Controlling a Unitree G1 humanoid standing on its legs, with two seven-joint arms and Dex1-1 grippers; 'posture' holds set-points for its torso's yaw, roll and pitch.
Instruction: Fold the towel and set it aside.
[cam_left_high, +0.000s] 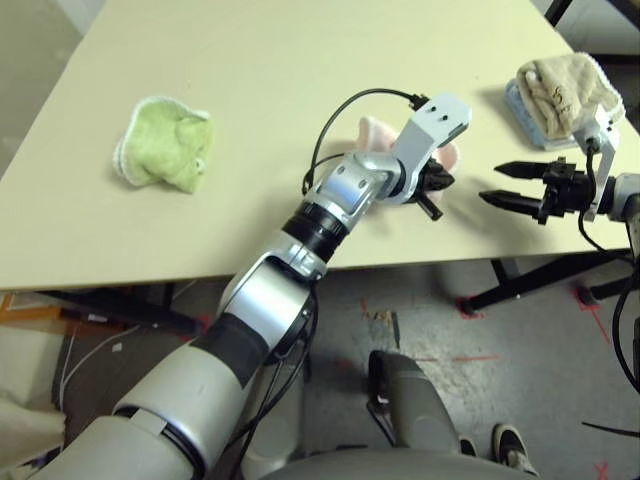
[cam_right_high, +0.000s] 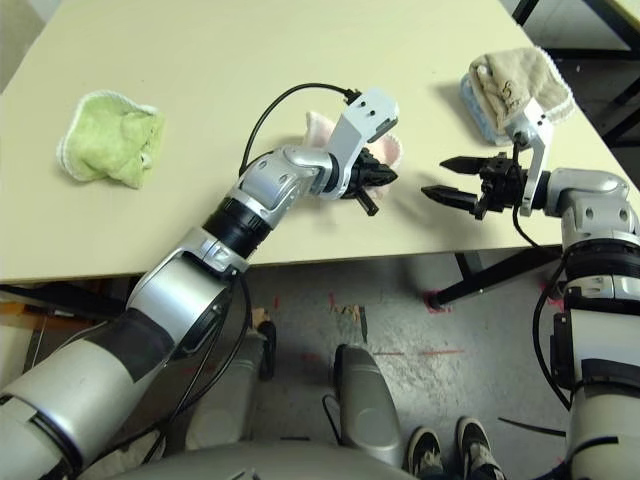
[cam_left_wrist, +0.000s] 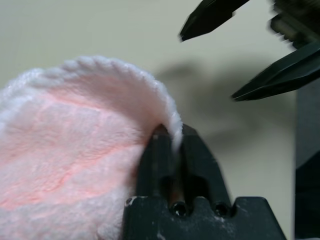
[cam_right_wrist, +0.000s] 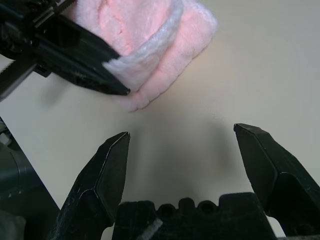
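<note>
Nearest me, the left gripper (cam_left_wrist: 172, 137) pinches the white edge of the pink towel (cam_left_wrist: 75, 150), already bunched double. Just beside the towel, the right gripper (cam_right_wrist: 182, 135) waits with fingers spread wide; I'd judge the folding half done and the setting aside not yet begun.

Crumpled light-green cloth (cam_left_high: 163, 143) far left on the beige table (cam_left_high: 270, 80); beige-and-blue towel (cam_left_high: 560, 95) far right.

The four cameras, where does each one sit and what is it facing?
Left eye: head, looking down at the table; both silver arms show.
Right eye: beside it, same scene.
Left wrist: along the left tool, pinching the pink towel.
Right wrist: along the open right tool.
Both wrist views share the towel and each other's tool.
</note>
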